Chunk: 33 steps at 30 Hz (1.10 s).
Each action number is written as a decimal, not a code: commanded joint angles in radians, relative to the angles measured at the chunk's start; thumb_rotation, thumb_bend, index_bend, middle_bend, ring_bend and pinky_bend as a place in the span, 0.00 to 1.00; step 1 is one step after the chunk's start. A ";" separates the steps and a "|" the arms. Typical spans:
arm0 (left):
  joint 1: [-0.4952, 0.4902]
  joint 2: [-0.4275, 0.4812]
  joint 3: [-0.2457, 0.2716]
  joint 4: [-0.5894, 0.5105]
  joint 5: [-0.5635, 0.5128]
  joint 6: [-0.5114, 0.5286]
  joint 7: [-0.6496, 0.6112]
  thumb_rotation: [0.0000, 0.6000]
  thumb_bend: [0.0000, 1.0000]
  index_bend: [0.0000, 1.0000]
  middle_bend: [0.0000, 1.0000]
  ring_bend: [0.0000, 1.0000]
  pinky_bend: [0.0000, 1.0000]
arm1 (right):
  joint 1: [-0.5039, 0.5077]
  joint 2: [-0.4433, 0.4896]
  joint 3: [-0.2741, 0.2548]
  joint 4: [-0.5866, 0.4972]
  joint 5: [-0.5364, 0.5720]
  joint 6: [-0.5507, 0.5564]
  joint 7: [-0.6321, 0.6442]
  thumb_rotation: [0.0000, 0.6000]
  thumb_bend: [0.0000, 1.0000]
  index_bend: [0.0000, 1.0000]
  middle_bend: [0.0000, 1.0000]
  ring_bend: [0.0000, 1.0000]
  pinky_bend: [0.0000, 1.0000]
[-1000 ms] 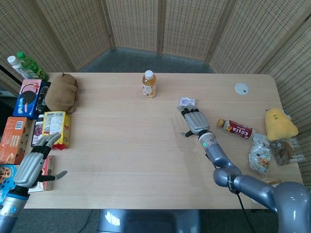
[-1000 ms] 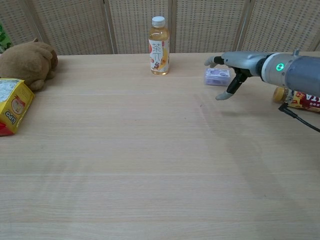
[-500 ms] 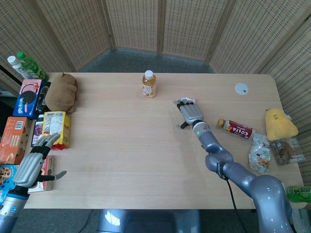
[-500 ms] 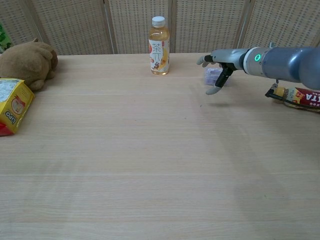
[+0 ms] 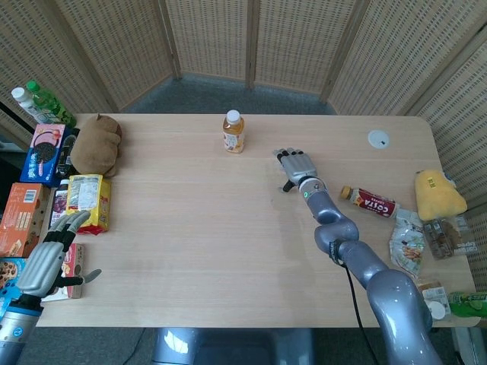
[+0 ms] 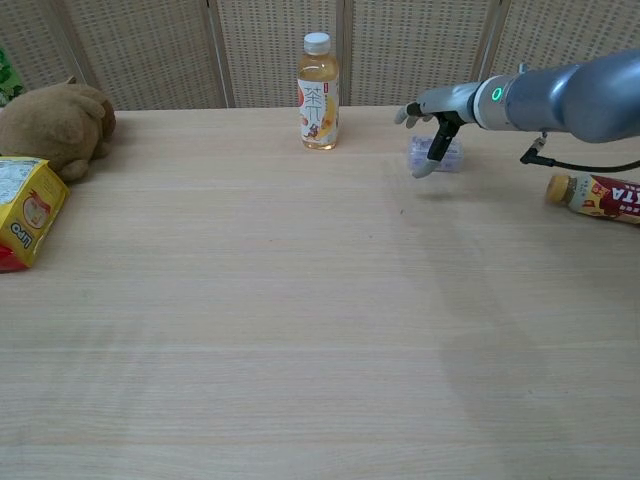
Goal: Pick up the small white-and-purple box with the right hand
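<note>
The right hand [image 5: 296,166] has slid forward and now covers the small white-and-purple box [image 6: 447,155], fingers spread wide, thumb hanging beside it, nothing gripped yet.

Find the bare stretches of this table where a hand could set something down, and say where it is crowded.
Bare: the table between the yellow snack bag, tea bottle and right hand. Crowded: left edge around the plush toy; right edge near the red-labelled bottle.
</note>
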 commanded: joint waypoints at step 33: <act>0.019 -0.013 0.010 0.024 0.045 0.037 -0.026 1.00 0.19 0.00 0.00 0.00 0.00 | 0.007 0.026 -0.038 0.011 -0.098 -0.023 0.091 0.91 0.23 0.00 0.17 0.16 0.00</act>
